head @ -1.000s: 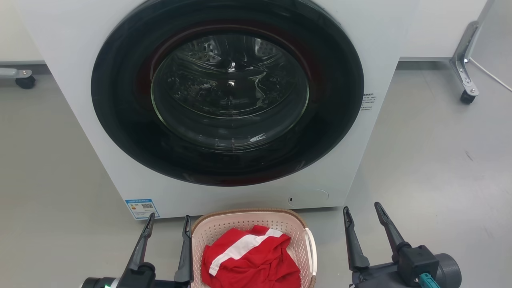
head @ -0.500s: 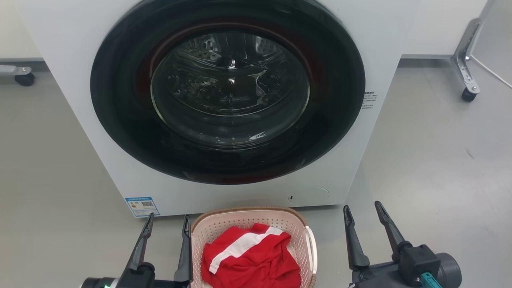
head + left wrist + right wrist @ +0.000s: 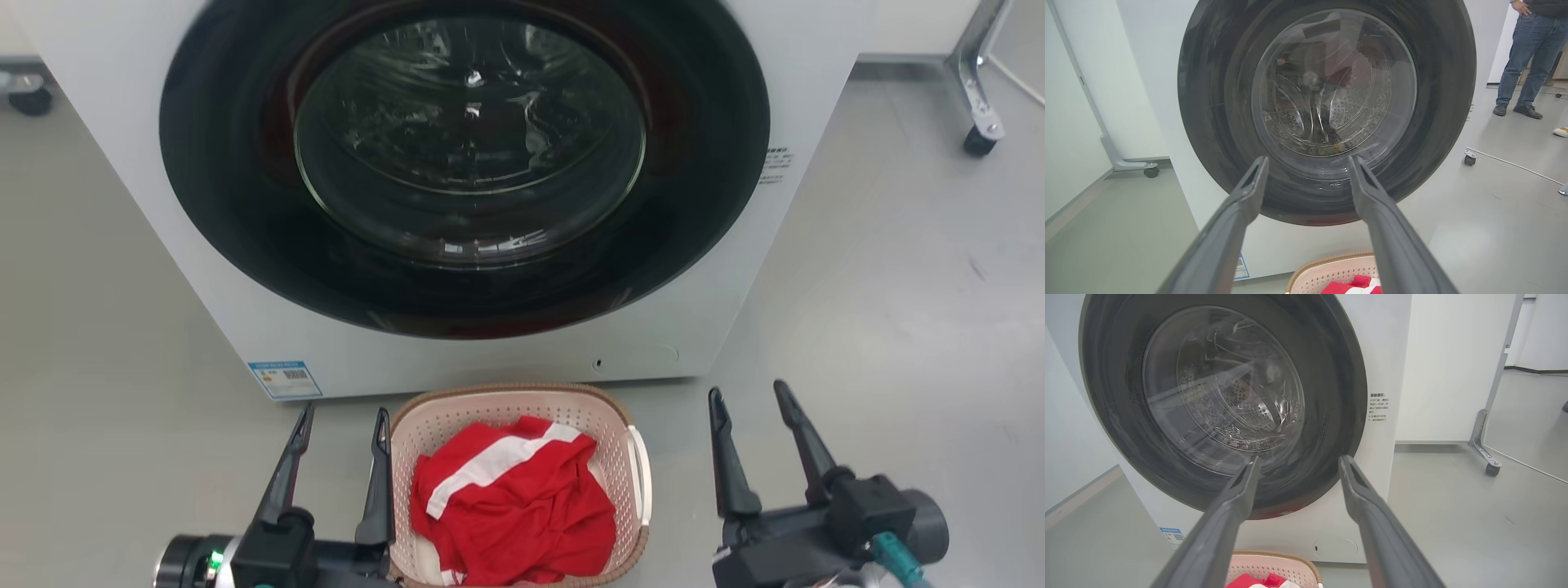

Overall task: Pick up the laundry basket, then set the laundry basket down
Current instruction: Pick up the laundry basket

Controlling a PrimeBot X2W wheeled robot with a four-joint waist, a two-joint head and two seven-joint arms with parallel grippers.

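Observation:
The laundry basket (image 3: 612, 445), pale pink and perforated with a brown rim, stands on the grey floor just in front of the washing machine. A red garment with a white stripe (image 3: 510, 498) lies inside it. My left gripper (image 3: 343, 420) hovers open right beside the basket's left rim, nothing between its fingers. My right gripper (image 3: 751, 398) is open too, a little apart from the basket's white right handle (image 3: 642, 474). The basket's far rim (image 3: 1331, 261) peeks in at the bottom of the left wrist view, and the basket rim (image 3: 1274, 559) at the bottom of the right wrist view.
The white washing machine (image 3: 694, 327) with its closed dark round door (image 3: 465, 163) rises directly behind the basket. A wheeled metal stand leg (image 3: 976, 122) is at the far right. A person's legs (image 3: 1523, 61) stand to the right of the machine. A cable (image 3: 1511, 163) crosses the floor there.
The head view has tilted down, so the machine and basket sit differently in the picture. Both grippers stay open beside the basket, and the basket has not moved.

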